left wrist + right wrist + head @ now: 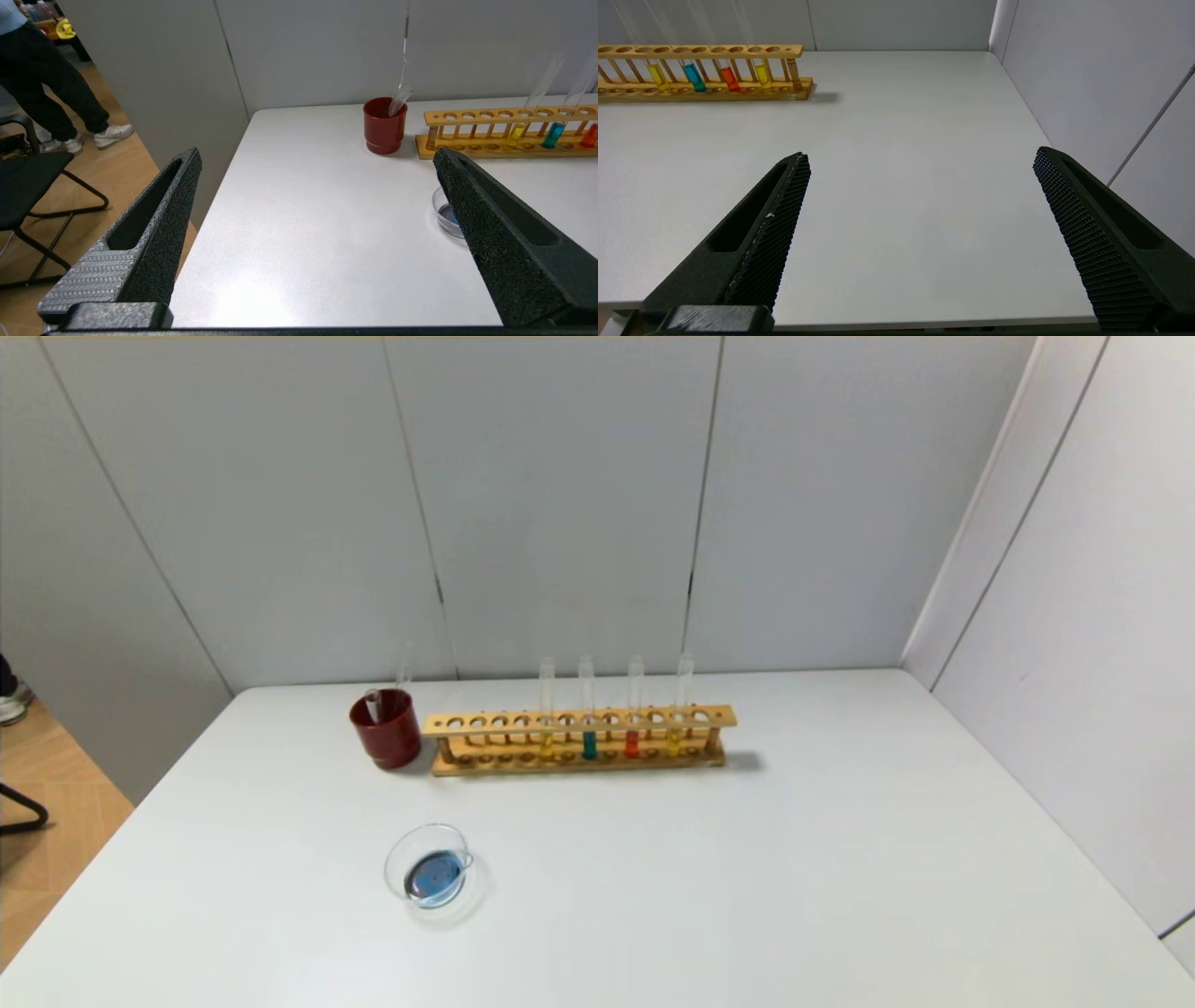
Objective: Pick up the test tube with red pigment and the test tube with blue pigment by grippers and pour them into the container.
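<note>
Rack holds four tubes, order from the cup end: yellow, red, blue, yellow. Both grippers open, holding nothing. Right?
Not quite: from the dark red cup end the rack reads yellow, blue, red, yellow, per the head view. Left gripper and right gripper are open and hold nothing.

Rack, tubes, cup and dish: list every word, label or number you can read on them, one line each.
None: no readable text in any view.
Rack: bare wood.
Tubes, such as the blue and red: unlabelled.
Cup: plain dark red.
Dish: clear, unmarked.
</note>
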### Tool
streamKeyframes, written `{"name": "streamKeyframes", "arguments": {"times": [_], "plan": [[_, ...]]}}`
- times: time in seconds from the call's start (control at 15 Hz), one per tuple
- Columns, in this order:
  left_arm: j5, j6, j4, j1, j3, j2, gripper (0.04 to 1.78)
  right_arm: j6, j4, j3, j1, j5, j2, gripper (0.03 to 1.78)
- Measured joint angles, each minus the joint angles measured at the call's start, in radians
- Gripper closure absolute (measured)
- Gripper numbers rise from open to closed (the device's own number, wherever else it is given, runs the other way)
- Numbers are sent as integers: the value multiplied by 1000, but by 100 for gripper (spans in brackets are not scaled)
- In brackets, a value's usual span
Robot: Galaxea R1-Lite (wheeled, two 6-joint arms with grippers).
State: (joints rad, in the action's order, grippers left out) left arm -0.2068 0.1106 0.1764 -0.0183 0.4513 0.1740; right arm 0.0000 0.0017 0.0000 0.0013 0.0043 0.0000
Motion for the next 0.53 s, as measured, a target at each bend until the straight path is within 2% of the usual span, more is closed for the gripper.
{"name": "streamKeyframes", "arguments": {"times": [0.13,0.4,0.53], "plan": [[43,-11,-61,9,-86,-95,7,0,0,0,0,0,0,6],[132,-51,-422,18,-352,-164,7,0,0,0,0,0,0,6],[171,-74,-481,19,-426,-173,7,0,0,0,0,0,0,6]]}}
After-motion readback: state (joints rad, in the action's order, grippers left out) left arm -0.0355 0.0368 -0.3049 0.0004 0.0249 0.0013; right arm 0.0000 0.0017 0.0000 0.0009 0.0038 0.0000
